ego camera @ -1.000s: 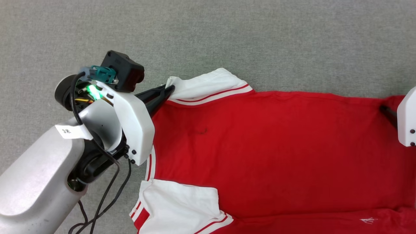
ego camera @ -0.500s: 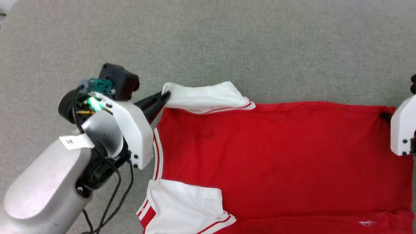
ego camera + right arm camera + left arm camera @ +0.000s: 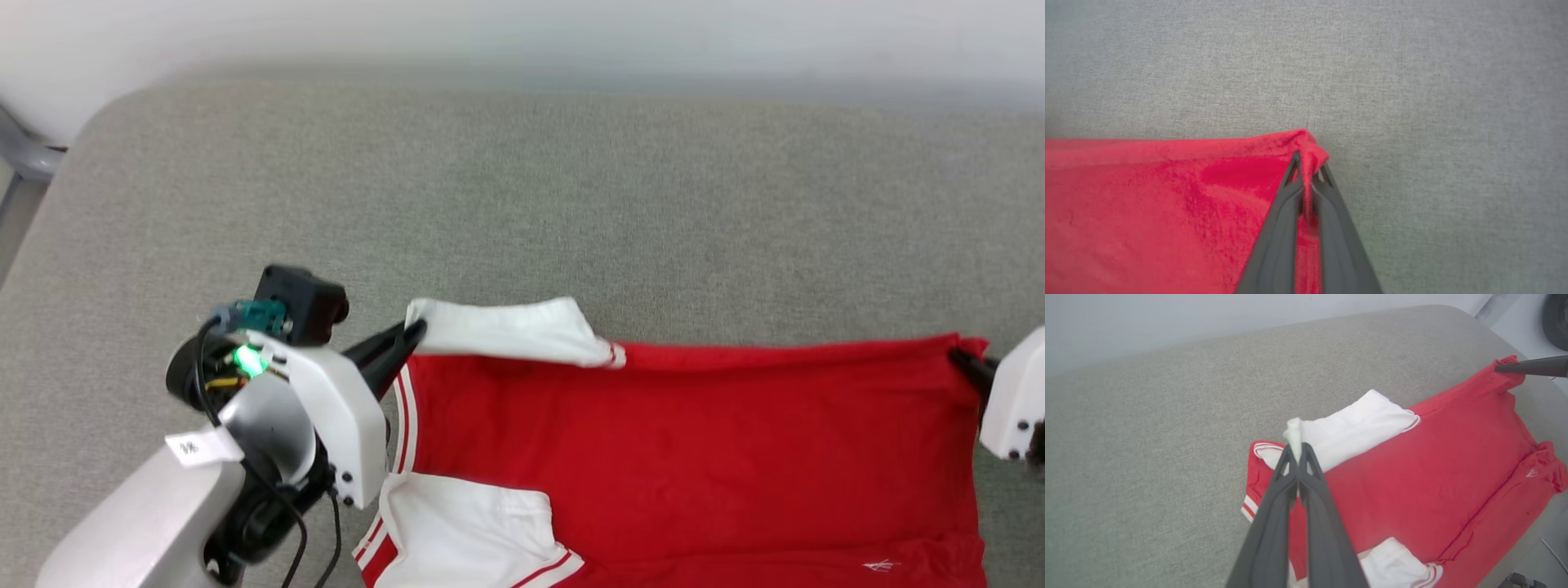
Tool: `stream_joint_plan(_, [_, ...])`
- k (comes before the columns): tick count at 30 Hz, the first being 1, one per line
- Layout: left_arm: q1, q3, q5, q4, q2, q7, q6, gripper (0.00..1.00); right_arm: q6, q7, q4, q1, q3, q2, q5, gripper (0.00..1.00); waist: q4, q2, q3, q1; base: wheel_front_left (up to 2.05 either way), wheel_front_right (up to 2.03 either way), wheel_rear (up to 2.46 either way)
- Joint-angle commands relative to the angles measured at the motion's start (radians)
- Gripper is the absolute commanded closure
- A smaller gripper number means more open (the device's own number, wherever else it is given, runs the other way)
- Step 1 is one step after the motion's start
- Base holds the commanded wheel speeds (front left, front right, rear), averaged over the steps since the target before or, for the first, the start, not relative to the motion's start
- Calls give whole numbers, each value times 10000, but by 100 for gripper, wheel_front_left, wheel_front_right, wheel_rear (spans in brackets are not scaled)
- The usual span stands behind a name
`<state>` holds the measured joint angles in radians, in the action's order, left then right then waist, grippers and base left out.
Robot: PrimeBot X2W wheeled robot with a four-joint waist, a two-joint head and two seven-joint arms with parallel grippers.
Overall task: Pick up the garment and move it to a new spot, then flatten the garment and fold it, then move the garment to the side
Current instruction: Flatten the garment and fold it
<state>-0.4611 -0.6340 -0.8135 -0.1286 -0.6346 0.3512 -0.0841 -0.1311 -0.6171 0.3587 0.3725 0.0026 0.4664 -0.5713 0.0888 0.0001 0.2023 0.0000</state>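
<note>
The shirt [image 3: 694,457] lies spread on the grey pad [image 3: 522,188], running from about 7 to 4 o'clock in the head view. At 9 o'clock the left gripper [image 3: 1298,451] is squeezed tight on the white sleeve [image 3: 506,331], and at 3 the right gripper [image 3: 1308,163] nips the red hem [image 3: 1274,143] corner. That's both far-edge corners, so the cloth is stretched between them. My guess is it's set up to pull the shirt flat or fold that edge toward the robot without bunching.

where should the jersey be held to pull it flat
By its two far corners, from the outer ends: the white sleeve tip, pinched by the left gripper, and the red hem corner, by the right gripper. The jersey stretches between them, so that edge should pull taut.
</note>
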Motion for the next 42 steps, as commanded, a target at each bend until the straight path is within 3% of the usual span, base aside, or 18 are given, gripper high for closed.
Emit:
stream_joint_plan(1, [291, 9, -25, -78, -76, -80, -108, 100, 9, 101, -98, -286, -104, -50, -118, 100, 59, -1, -301, 0, 0, 0, 0])
stream_joint_plan(10, [1860, -258, -247, -310, 62, -567, -590, 100, 9, 510, -769, -2131, -724, -345, -944, 100, 383, -1, -946, 0, 0, 0, 0])
stream_joint_plan(21, [3377, -554, -254, -195, -137, -890, -1103, 100, 9, -272, -1621, -3928, -1001, -304, -1597, 100, 447, -1, -1306, 0, 0, 0, 0])
stream_joint_plan(25, [3710, -663, -221, 108, -228, -954, -1160, 100, 9, -670, -1878, -4278, -1107, -226, -1675, 100, 413, -1, -1319, 0, 0, 0, 0])
stream_joint_plan(30, [3855, -937, -279, 497, -122, -907, -854, 100, 9, -1288, -2214, -4673, -927, -14, -1597, 100, 398, -1, -1301, 0, 0, 0, 0])
stream_joint_plan(38, [3591, -1241, -60, 1235, 54, -921, -653, 100, 9, -1183, -2363, -4886, -509, 111, -1412, 100, 362, -1, -1123, 0, 0, 0, 0])
stream_joint_plan(39, [3583, -1286, -56, 1323, 52, -886, -608, 100, 9, -1111, -2353, -4866, -448, 144, -1358, 77, 353, -1, -1105, 0, 0, 0, 0])
stream_joint_plan(40, [3569, -1356, -19, 1409, 35, -830, -579, 91, 9, -1080, -2284, -4842, -447, 155, -1312, 0, 341, -1, -1097, 0, 0, 0, 0])
stream_joint_plan(41, [3536, -1394, 58, 1482, 20, -843, -592, 0, 9, -1043, -2248, -4815, -377, 161, -1289, 0, 334, -1, -1102, 0, 0, 0, 0])
stream_joint_plan(42, [3519, -1417, 70, 1551, 26, -851, -622, 0, 9, -1026, -2211, -4793, -323, 162, -1285, 0, 326, -1, -1117, 0, 0, 0, 0])
